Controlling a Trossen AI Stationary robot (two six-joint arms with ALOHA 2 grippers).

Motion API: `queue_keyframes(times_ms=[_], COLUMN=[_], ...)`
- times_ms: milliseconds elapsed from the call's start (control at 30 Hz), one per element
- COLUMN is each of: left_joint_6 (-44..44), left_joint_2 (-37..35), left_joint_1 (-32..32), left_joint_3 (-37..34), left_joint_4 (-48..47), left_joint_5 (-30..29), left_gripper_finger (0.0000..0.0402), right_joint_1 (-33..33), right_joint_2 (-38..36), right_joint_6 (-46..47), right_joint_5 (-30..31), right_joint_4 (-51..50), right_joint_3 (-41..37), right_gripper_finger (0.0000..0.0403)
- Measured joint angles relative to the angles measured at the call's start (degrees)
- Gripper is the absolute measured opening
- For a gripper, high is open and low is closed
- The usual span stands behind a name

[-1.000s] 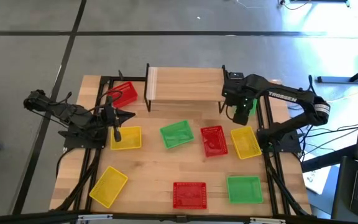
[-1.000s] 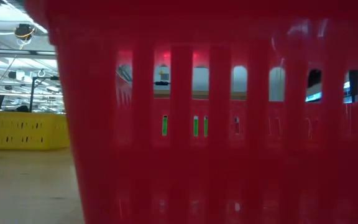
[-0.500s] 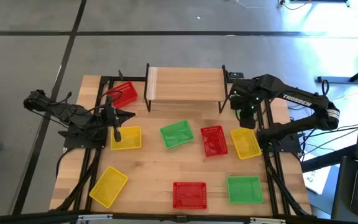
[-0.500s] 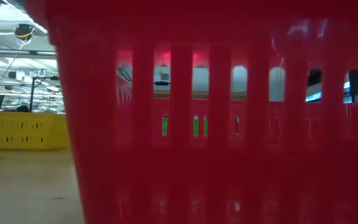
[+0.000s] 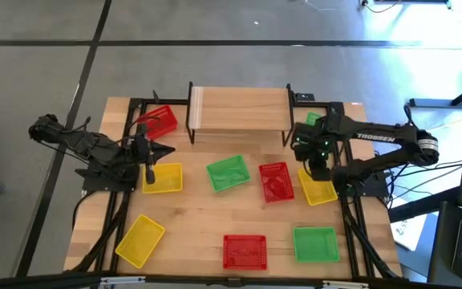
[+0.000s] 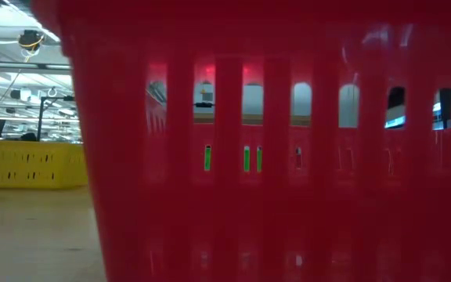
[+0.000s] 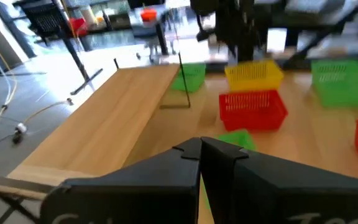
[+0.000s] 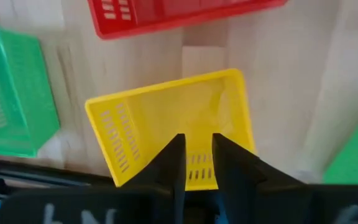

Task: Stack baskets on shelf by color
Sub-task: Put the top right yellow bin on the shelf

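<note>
The shelf [image 5: 239, 108] stands at the table's far middle with nothing on its plank. Red, green and yellow baskets lie scattered on the table. My right gripper [image 5: 318, 170] points down above the far end of a yellow basket [image 8: 173, 124] at the right. It is open by a narrow gap [image 8: 197, 165] and holds nothing. A green basket [image 5: 314, 120] lies by the shelf's right end. My left gripper [image 5: 167, 150] is shut and empty. It hangs level at the left, between a red basket [image 5: 159, 122] and a yellow basket [image 5: 163, 178].
A green basket [image 5: 228, 172] and a red basket [image 5: 275, 181] lie mid-table. A yellow [image 5: 140, 239], a red [image 5: 245, 250] and a green basket [image 5: 314, 244] lie along the near edge. The red one [image 6: 272, 157] blocks most of the low view.
My right gripper has swung from beside the shelf's right end toward the table's near edge and a little down, rolling as it went. It now stands over the right yellow basket. No basket has moved.
</note>
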Motion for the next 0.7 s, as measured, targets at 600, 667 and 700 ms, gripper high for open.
queue_keyframes(times_ms=[600, 667, 700], left_joint_6=[-18.08, -18.04, -18.06], left_joint_2=[17.68, 18.01, 18.21], left_joint_1=[7.39, 8.04, 8.29], left_joint_3=[20.65, 20.65, 20.65], left_joint_4=[-23.08, -23.19, -23.19], left_joint_5=[14.69, 16.08, 16.15], left_gripper_finger=[0.0, 0.0, 0.0], right_joint_1=[0.86, 0.84, 0.82], right_joint_2=[0.02, 0.02, 0.02], right_joint_6=[1.51, 1.67, 1.64], right_joint_5=[8.16, 10.48, 10.7], right_joint_4=[12.98, 13.75, 14.36], right_joint_3=[-10.54, -11.25, -11.62], right_gripper_finger=[0.0065, 0.0065, 0.0065])
